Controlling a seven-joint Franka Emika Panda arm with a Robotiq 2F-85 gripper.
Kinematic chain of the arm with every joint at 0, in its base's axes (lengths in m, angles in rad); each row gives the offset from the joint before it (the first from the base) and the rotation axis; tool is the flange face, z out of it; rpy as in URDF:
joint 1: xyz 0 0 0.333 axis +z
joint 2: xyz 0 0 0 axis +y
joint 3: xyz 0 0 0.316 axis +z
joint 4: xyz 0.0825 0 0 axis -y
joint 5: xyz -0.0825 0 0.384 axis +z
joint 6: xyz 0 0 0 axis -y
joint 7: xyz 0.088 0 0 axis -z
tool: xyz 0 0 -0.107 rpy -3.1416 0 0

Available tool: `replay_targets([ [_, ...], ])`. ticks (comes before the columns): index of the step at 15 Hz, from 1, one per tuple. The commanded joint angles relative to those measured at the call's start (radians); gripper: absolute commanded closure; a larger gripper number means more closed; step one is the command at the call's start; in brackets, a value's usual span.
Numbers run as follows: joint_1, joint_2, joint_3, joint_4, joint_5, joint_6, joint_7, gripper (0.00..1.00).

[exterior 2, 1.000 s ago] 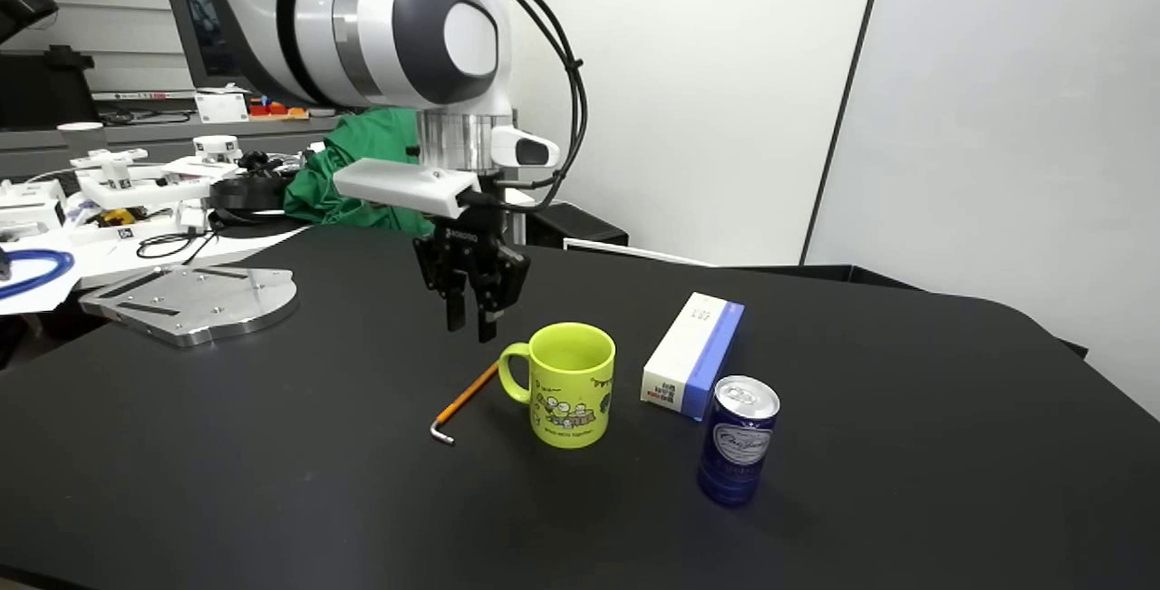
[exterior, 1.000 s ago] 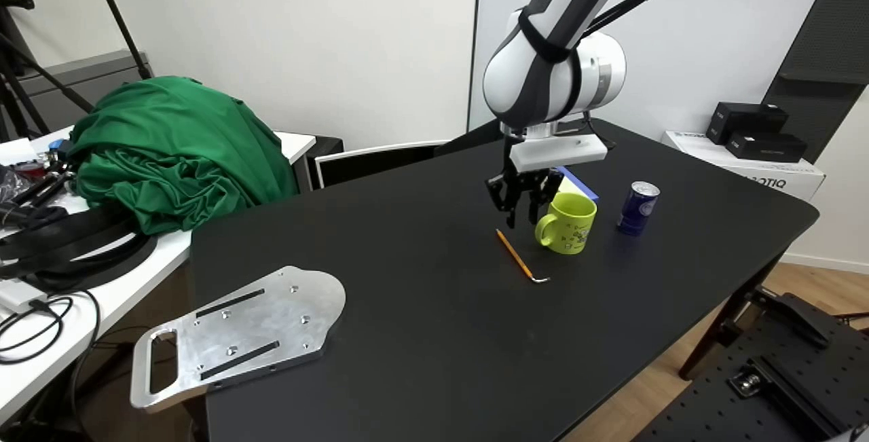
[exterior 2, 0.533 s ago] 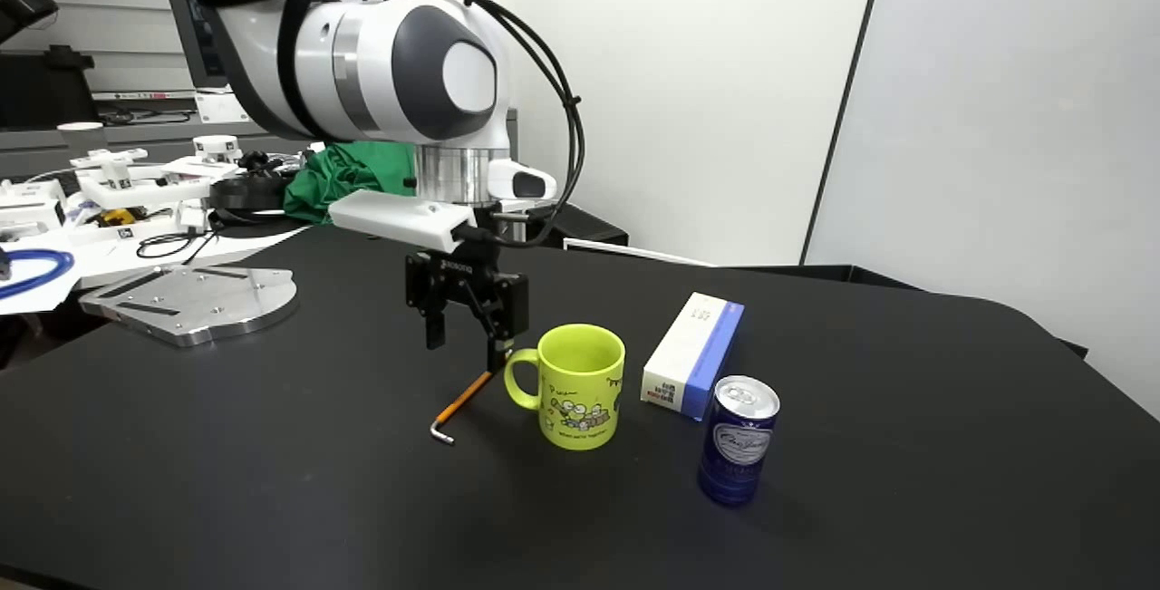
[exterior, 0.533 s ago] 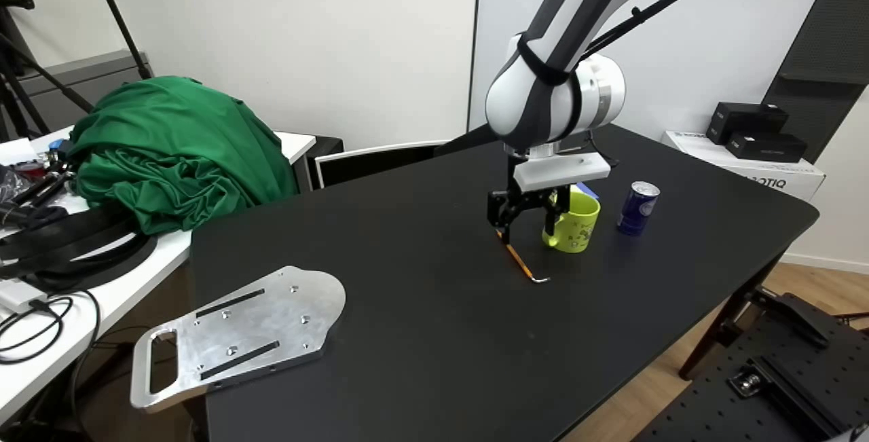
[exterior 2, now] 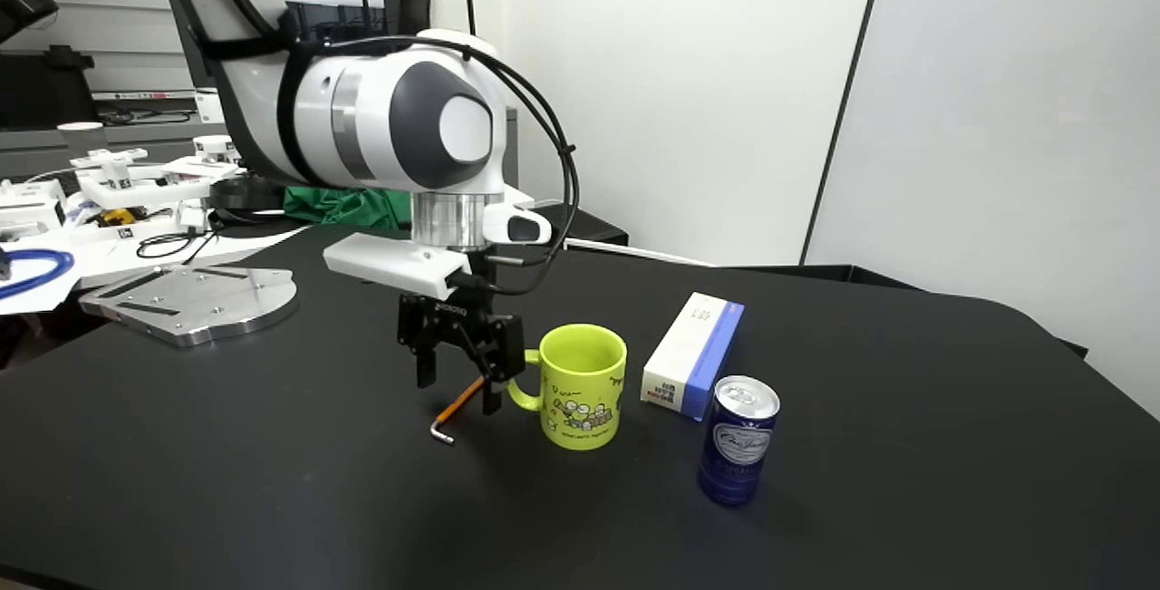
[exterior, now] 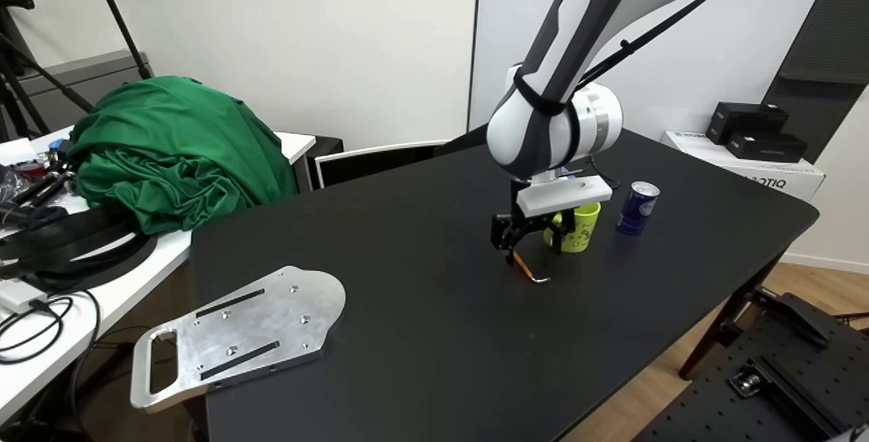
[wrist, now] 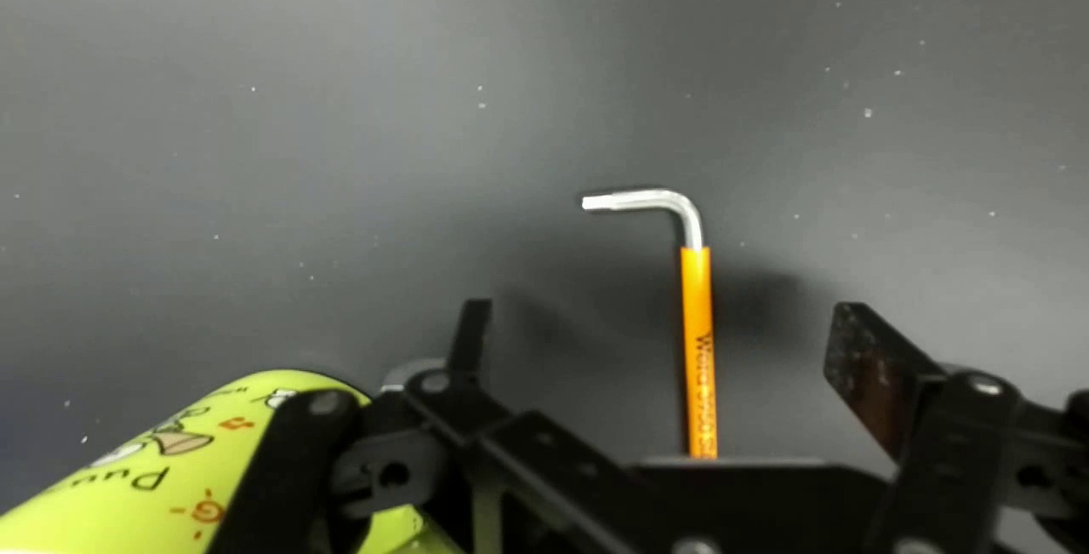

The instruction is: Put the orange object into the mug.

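Observation:
The orange object (wrist: pixel 698 324), an orange-sleeved hex key with a bent silver end, lies flat on the dark table in all views. My gripper (wrist: pixel 661 311) stands open, low over it, one finger on either side, both apart from the sleeve in the wrist view. The rear part of the key is hidden under the gripper body. Upright beside the gripper is the lime-green mug (exterior 2: pixel 584 395), its handle right by one finger (exterior 2: pixel 492 398); whether they touch I cannot tell. In an exterior view the gripper partly covers the mug (exterior: pixel 582 230).
A dark blue can (exterior 2: pixel 739 445) stands past the mug, with a white-and-blue box (exterior 2: pixel 691 359) lying behind it. A flat metal plate (exterior: pixel 271 320) rests at the table's edge. Green cloth (exterior: pixel 176 157) is heaped on a white side table.
My gripper has come down over the orange object, and its fingers have spread wider. The mug has shifted slightly away from the orange object, its handle turning a little.

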Motion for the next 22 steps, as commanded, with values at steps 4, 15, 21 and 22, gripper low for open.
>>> replay_targets([
  [4,0.006,0.036,-0.002,-0.007,-0.014,0.042,0.034,0.33],
  [15,0.012,0.024,-0.008,-0.014,-0.008,0.053,0.032,1.00],
  [21,-0.021,-0.031,0.024,0.037,0.058,-0.010,0.030,0.98],
  [22,-0.025,-0.042,0.030,0.046,0.072,-0.018,0.029,0.98],
])
